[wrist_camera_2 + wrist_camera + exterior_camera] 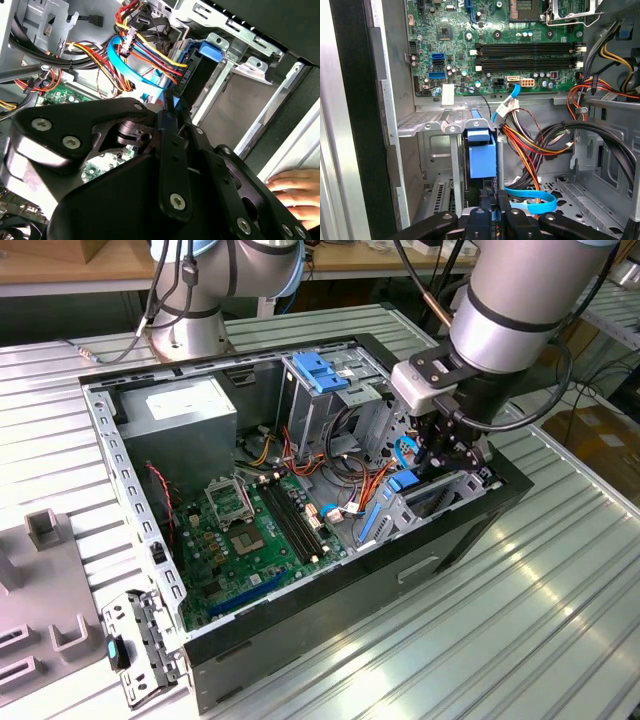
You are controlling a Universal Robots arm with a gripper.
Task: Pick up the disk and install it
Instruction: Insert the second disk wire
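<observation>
The disk stands on edge in the metal drive cage at the case's front end, one blue rail and its dark side showing. In the second wrist view the disk sits between the cage walls. My gripper is right behind it, its black fingers pressed close together on the disk's rear edge. In the exterior view the gripper reaches down into the cage at that view's right, with the disk's blue rail just beneath it.
The open case holds a green motherboard, a grey power-supply box and a blue latch plate. Bundled coloured cables and a blue flat cable lie beside the cage. A hand rests outside the case.
</observation>
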